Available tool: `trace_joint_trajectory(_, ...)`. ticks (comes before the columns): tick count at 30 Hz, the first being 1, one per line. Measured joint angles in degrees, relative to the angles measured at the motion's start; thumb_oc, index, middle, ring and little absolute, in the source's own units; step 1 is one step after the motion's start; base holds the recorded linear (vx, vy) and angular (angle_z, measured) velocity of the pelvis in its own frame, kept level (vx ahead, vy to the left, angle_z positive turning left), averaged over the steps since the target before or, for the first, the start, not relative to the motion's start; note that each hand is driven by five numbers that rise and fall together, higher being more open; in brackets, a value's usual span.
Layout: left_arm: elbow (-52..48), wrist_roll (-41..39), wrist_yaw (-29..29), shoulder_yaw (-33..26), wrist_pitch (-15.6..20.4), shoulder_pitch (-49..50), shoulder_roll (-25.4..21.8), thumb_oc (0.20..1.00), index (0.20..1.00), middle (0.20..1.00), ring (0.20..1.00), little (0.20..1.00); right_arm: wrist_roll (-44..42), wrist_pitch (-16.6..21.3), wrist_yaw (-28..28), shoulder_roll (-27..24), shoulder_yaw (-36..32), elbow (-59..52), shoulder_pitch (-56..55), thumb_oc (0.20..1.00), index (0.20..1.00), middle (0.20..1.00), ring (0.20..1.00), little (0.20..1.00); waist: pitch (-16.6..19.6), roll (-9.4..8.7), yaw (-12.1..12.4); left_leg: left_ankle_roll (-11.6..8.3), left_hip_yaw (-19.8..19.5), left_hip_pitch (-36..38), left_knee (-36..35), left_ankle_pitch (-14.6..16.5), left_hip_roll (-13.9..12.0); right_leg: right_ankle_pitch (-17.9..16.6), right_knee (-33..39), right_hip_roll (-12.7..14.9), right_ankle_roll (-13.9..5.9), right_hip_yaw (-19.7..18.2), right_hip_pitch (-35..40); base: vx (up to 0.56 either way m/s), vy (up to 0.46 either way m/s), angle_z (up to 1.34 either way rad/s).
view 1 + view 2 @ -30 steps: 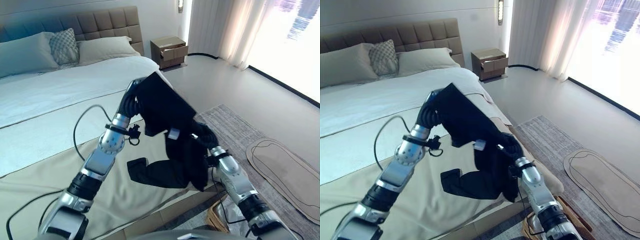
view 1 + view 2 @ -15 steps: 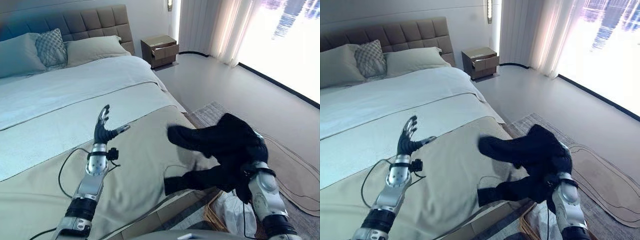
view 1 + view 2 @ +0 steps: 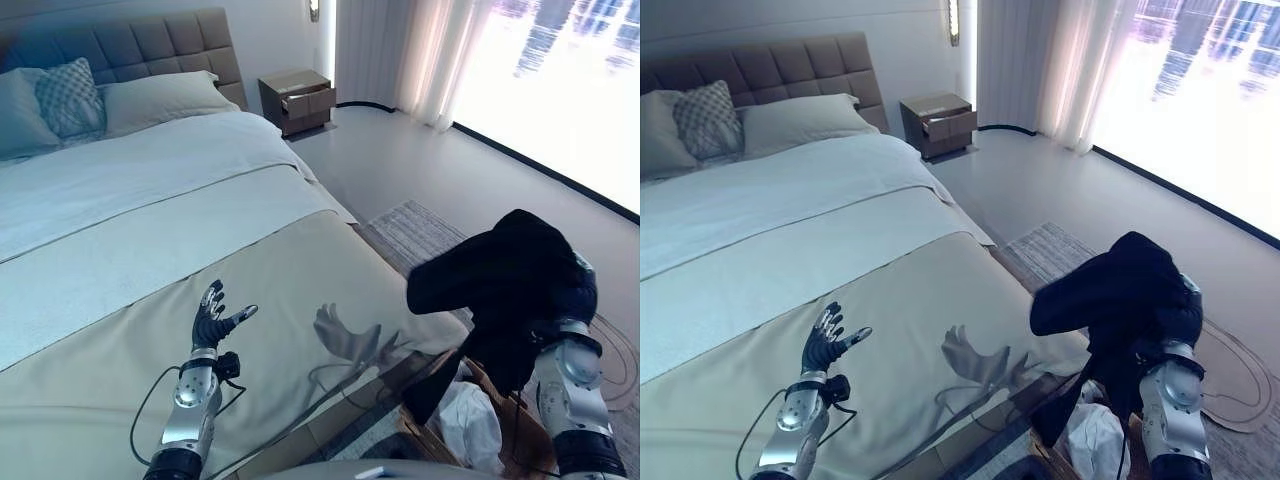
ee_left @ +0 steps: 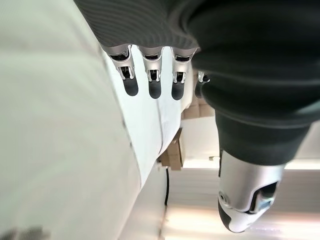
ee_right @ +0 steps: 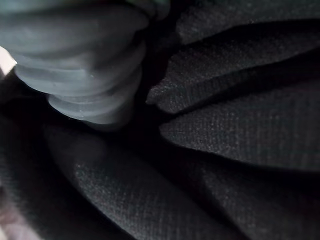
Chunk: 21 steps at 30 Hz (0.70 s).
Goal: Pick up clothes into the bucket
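Beige bedspread (image 3: 290,300) is lying under the left robot hand (image 3: 212,323), lower left, fingers spread and empty. Lower right, the black garment (image 3: 505,285) is draping over the right robot hand (image 3: 575,300), its fingers hidden, above the wicker bucket (image 3: 435,432). Lowering it fully inside before letting go looks wise. A second earlier both hands were holding it over the bed.

You see matt black woven cloth in the garment (image 3: 505,285), smooth matt beige fabric on the bedspread (image 3: 290,300), a wicker-look basket (image 3: 432,432), glossy pale floor (image 3: 420,165), and a wooden nightstand (image 3: 298,98).
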<state>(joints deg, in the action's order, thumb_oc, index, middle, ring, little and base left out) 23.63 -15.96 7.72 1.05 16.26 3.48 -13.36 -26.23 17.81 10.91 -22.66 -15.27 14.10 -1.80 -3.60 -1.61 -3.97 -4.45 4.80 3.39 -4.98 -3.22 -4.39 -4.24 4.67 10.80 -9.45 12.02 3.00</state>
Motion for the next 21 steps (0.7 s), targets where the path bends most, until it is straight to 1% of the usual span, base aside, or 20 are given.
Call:
trace_joint_trajectory(1,-1.04,-2.12,-0.67,0.02,0.37,0.05,0.17,1.0,1.0,1.0,1.0,1.0,-0.02,0.1,0.12,-0.01,-0.06,0.0,-0.04,0.2,0.2,0.2,0.2,0.2,-0.27,-0.48,-0.65,0.02,1.12,-0.06,0.0,0.01,0.25,-0.05,-0.92,0.34,-0.05,-0.8,-1.3,-0.1,0.105,-0.22)
trace_joint_trajectory(2,-2.54,-3.47,-1.38,0.02,1.01,0.0,0.5,1.0,1.0,1.0,1.0,1.0,-0.03,0.23,0.21,0.0,-0.04,-0.01,0.05,0.2,0.2,0.2,0.2,0.2,-1.09,-0.64,-0.48,0.21,1.38,0.03,0.0,0.06,0.61,-0.02,-1.45,0.73,-0.09,-1.48,-1.48,-0.09,0.097,-0.26)
trace_joint_trajectory(3,-3.06,-3.97,-1.89,0.06,1.32,-0.06,0.62,1.0,1.0,1.0,1.0,1.0,-0.02,0.23,0.28,0.06,-0.03,-0.01,-0.07,0.2,0.2,0.2,0.2,0.2,-1.34,-0.94,-1.2,0.32,1.59,0.04,0.0,0.14,1.0,-0.32,-1.58,1.05,-0.18,-1.92,-1.92,-0.12,0.089,-0.2)
trace_joint_trajectory(6,-4.17,-6.28,-2.73,0.03,2.12,-0.49,0.71,1.0,1.0,1.0,1.0,1.0,0.05,0.26,0.65,0.27,0.33,0.02,0.62,0.2,0.2,0.2,0.2,0.2,-3.01,-1.2,-1.27,0.77,3.9,0.37,0.18,0.29,1.88,-1.04,-5.26,2.05,-0.48,-3.82,-4.85,-0.14,0.061,-0.45)
trace_joint_trajectory(7,-4.22,-6.71,-2.68,-0.06,2.32,-1.22,0.26,1.0,1.0,1.0,1.0,1.0,0.05,0.26,1.05,1.18,0.86,0.18,2.08,0.2,0.2,0.2,0.2,0.2,-4.64,-1.48,-0.27,1.54,6.58,0.48,1.24,0.81,1.88,-2.75,-8.1,2.34,-0.4,-2.88,-7.52,-0.1,0.0,-0.9)
trace_joint_trajectory(8,-4.29,-7.47,-2.72,-0.04,2.41,-1.76,-0.06,1.0,1.0,1.0,1.0,1.0,0.06,0.25,1.25,1.55,1.59,0.18,3.41,0.2,0.2,0.2,0.2,0.2,-5.88,-1.5,0.43,2.65,8.09,0.53,2.0,1.67,1.2,-3.76,-9.03,2.55,-0.33,-1.69,-8.77,-0.09,-0.056,-0.95)
trace_joint_trajectory(9,-4.33,-7.62,-2.71,-0.04,2.51,-2.51,-0.73,1.0,1.0,1.0,1.0,1.0,0.2,0.27,1.51,1.62,3.41,0.62,4.36,0.2,0.2,0.2,0.2,0.2,-6.87,-2.13,0.45,2.72,9.87,0.96,2.32,2.14,1.41,-3.41,-7.91,4.39,0.76,3.79,-8.3,-0.05,-0.053,-0.6)
trace_joint_trajectory(10,-4.34,-7.86,-2.72,-0.12,2.54,-2.85,-0.84,1.0,1.0,1.0,1.0,1.0,0.28,0.23,1.66,1.55,4.1,1.21,4.51,0.2,0.2,0.2,0.2,0.2,-6.95,-2.19,0.72,2.97,10.57,1.01,2.25,1.89,1.05,-1.71,-8.1,5.45,2.15,6.64,-8.1,-0.04,-0.075,-0.4)
trace_joint_trajectory(11,-4.52,-8.25,-2.69,-0.12,2.76,-3.25,-0.81,1.0,1.0,1.0,1.0,1.0,0.45,-0.25,1.71,1.51,5.06,2.38,5.01,0.2,0.2,0.2,0.2,0.2,-7.4,-1.43,1.62,3.26,11.23,0.99,2.52,1.9,-0.16,-0.65,-13.95,7.32,2.7,10.47,-9.39,-0.01,-0.024,-0.25)
trace_joint_trajectory(12,-4.58,-8.54,-2.69,-0.12,3.03,-3.45,-0.77,1.0,1.0,1.0,1.0,1.0,0.62,-0.57,1.7,1.51,5.16,2.45,4.88,0.2,0.2,0.2,0.2,0.2,-7.64,-1.05,1.96,3.4,10.89,0.99,2.56,2.48,-0.65,-0.25,-16.77,8.06,2.18,10.68,-9.55,-0.03,-0.129,-0.16)
trace_joint_trajectory(13,-4.75,-8.55,-2.67,-0.15,3.17,-3.31,-1.28,1.0,1.0,1.0,1.0,1.0,1.31,-0.87,1.67,1.51,5.23,2.42,4.75,0.2,0.2,0.2,0.2,0.2,-7.55,-1.2,2.15,3.4,10.85,1.05,2.76,2.42,-1.1,0.52,-19.85,11.02,2.0,10.63,-9.05,-0.03,-0.209,-0.07)
trace_joint_trajectory(14,-4.74,-8.56,-2.53,-0.25,3.15,-3.18,-2.35,1.0,1.0,1.0,1.0,1.0,2.66,-1.04,1.64,1.49,5.29,2.22,4.8,0.2,0.2,0.2,0.2,0.2,-6.98,-2.11,2.97,2.56,11.46,1.11,2.71,1.82,-1.08,0.7,-19.68,14.1,1.48,10.99,-7.48,-0.02,-0.214,-0.15)
trace_joint_trajectory(15,-4.78,-8.55,-2.43,-0.27,3.18,-3.12,-3.06,1.0,1.0,1.0,1.0,1.0,3.56,-1.19,1.63,1.47,5.47,2.24,4.87,0.2,0.2,0.2,0.2,0.2,-6.58,-2.75,3.79,2.25,12.11,1.24,2.6,1.77,-0.88,0.58,-18.5,15.34,1.02,11.51,-6.71,-0.01,-0.181,-0.43)
trace_joint_trajectory(16,-4.86,-8.54,-2.22,-0.8,3.19,-3.01,-4.64,1.0,1.0,1.0,1.0,1.0,5.03,-1.55,1.61,1.4,6.84,2.22,5.22,0.2,0.2,0.2,0.2,0.2,-5.93,-4.14,4.82,0.89,12.66,1.35,2.56,1.6,-0.43,-1.25,-15.08,16.66,0.29,12.11,-5.25,-0.01,-0.158,-0.45)
trace_joint_trajectory(17,-4.89,-8.52,-2.17,-1.4,3.19,-3.11,-5.29,1.0,1.0,1.0,1.0,1.0,5.62,-1.89,1.57,1.43,7.51,2.3,5.35,0.2,0.2,0.2,0.2,0.2,-5.85,-4.72,4.88,-0.21,12.77,1.46,2.47,1.23,-0.31,-0.8,-13.41,16.31,-2.39,11.86,-4.27,-0.01,-0.201,-0.4)
trace_joint_trajectory(18,-4.77,-8.51,-1.85,-2.01,3.18,-2.62,-3.88,1.0,1.0,1.0,1.0,1.0,6.66,-2.66,1.68,0.78,7.8,3.09,5.57,0.2,0.2,0.2,0.2,0.2,-6.1,-3.14,4.64,-0.46,12.17,1.28,2.62,0.84,-2.21,-0.78,-12.6,13.75,-3.24,11.98,-3.99,-0.01,-0.191,-0.24)
trace_joint_trajectory(20,-5.09,-8.47,-1.76,-1.96,3.2,-2.3,-1.36,1.0,1.0,1.0,1.0,1.0,7.9,-4.33,1.81,-1.1,7.9,3.82,5.57,0.2,0.2,0.2,0.2,0.2,-5.63,-1.03,3.99,-0.4,12.24,1.25,3.41,0.8,-3.82,-0.57,-12.21,11.48,-3.05,10.52,-4.92,0.02,-0.18,-0.4)
trace_joint_trajectory(21,-5.21,-8.46,-1.68,-1.97,3.21,-2.36,-0.75,1.0,1.0,1.0,1.0,1.0,8.19,-4.63,1.89,-1.6,7.89,3.85,5.57,0.2,0.2,0.2,0.2,0.2,-5.53,-0.84,3.35,-0.41,12.43,1.31,3.53,0.81,-3.95,-0.57,-11.79,11.19,-3.05,10.35,-4.84,0.02,-0.184,-0.38)
